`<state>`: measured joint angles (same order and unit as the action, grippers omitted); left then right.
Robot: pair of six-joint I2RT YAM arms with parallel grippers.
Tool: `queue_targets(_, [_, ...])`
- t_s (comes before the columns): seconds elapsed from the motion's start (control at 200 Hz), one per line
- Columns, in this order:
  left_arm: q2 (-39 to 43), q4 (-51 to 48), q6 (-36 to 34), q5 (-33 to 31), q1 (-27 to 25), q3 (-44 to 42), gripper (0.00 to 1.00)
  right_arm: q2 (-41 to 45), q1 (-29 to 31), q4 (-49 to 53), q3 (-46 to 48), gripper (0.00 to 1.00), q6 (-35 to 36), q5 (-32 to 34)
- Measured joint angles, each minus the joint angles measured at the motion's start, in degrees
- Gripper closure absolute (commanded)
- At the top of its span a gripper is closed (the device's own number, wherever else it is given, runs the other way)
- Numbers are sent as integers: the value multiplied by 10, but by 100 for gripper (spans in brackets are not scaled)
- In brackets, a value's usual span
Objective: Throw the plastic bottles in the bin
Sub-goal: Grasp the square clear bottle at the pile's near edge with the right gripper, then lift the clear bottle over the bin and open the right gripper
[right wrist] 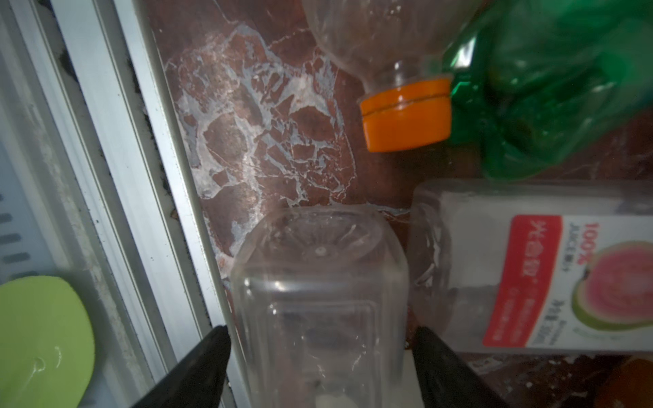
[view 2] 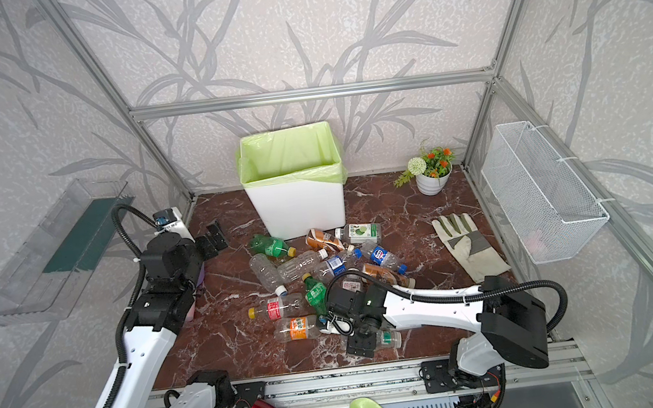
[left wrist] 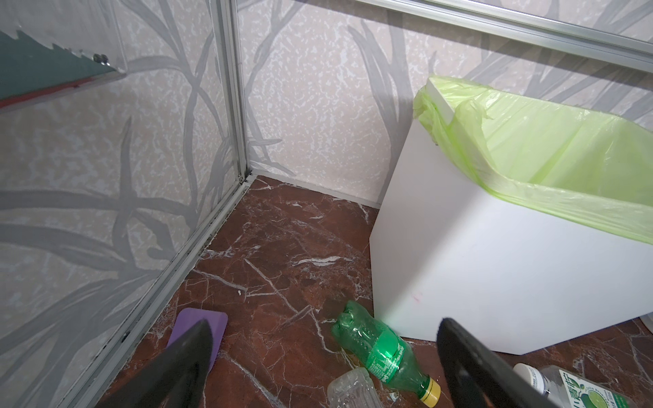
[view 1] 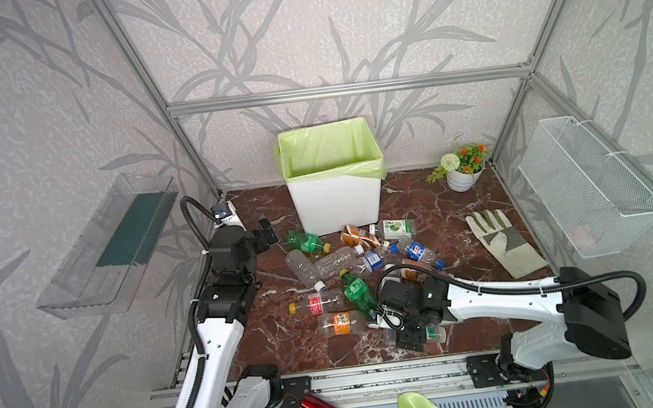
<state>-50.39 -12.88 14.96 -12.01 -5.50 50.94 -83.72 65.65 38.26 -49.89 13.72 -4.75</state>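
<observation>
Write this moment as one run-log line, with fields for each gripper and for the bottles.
left gripper: open, empty, near bin | right gripper: jaws astride clear bottle, grip unclear | bottles: on table

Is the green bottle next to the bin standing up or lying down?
Lying down. The green bottle rests on its side beside the bin.

walls (view 1: 338, 23): grey leaf wallpaper | floor (view 1: 286, 343): red-brown marble | frame (view 1: 345, 90): aluminium

The right arm (view 1: 494, 299) hides most of the clear bottle (view 1: 436, 334) in both top views. The right wrist view cuts off its neck.
</observation>
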Motion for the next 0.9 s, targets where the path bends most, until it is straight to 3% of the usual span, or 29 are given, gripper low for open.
queue_targets(0.105, [1,-1,0,-1,0,0,1,-19,5,1,-1,21,1,0])
queue_targets(0.385, [3,-5,-2,-1,0,0,1,-61,9,6,-20,45,11,11])
queue_targets(0.52, [8,-6,-2,-1,1,0,1,-56,10,10,-30,51,14,14])
queue_targets(0.715, [12,-8,-2,-2,4,0,1,22,11,14,-58,52,26,30])
queue_targets(0.9, [10,-9,-3,-3,4,-2,1,112,-13,11,-144,53,63,76])
